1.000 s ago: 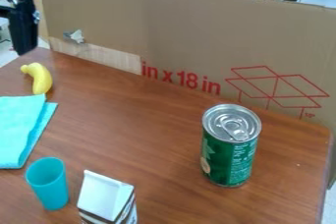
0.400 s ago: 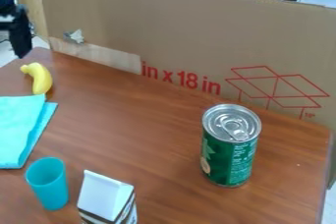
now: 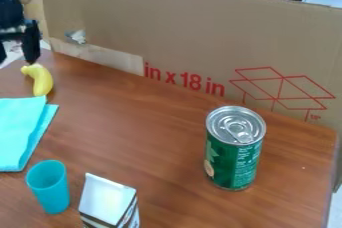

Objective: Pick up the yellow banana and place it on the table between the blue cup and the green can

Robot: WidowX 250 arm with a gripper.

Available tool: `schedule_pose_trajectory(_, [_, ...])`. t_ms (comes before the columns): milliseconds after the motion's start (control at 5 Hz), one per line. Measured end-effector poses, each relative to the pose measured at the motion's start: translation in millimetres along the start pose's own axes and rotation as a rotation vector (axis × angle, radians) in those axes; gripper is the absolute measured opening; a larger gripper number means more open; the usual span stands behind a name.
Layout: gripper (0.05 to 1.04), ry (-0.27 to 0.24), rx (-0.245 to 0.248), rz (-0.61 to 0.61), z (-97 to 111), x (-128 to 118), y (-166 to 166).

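Black robot gripper (image 3: 16,61) at the upper left, its jaws apart with nothing between them, just above the stem end of a yellow banana (image 3: 42,79). Over the last second the gripper has shifted first left, then back to the right and lower, bringing both sides of the jaws into sight. That leaves it closer to the banana than to anything else; whether it touches the banana cannot be told. The things below have not moved.

The banana lies near the far left edge of a brown wooden tabletop (image 3: 153,132), its curve bulging to the right. Its lower end comes right up to a folded turquoise cloth (image 3: 17,127), with any contact hard to judge.

Counting the things on the tabletop, there are five: one banana, one cloth, one cup, one carton and one can. The teal cup (image 3: 49,189) stands upright, nearer the camera than the cloth. Beside it, to the right, is the white-topped carton (image 3: 107,199), partly cut off by the bottom edge of the view. The green can (image 3: 234,164), with a silver pull-tab lid, stands upright well apart at the right. Behind everything rises one cardboard panel (image 3: 200,32) with red print and a line drawing of a box
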State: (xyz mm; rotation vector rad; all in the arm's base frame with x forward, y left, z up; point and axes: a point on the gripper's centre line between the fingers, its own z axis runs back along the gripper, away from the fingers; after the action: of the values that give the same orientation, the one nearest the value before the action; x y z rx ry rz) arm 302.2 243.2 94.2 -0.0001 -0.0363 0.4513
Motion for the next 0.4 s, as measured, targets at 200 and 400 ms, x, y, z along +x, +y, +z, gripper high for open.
schedule_pose_trajectory(200, [1.007, 0.03, -0.005, 0.035, -16.7, 12.7, 1.6])
schedule_pose_trajectory(400, [1.007, 0.008, -0.002, 0.096, -25.9, 20.6, -5.0])
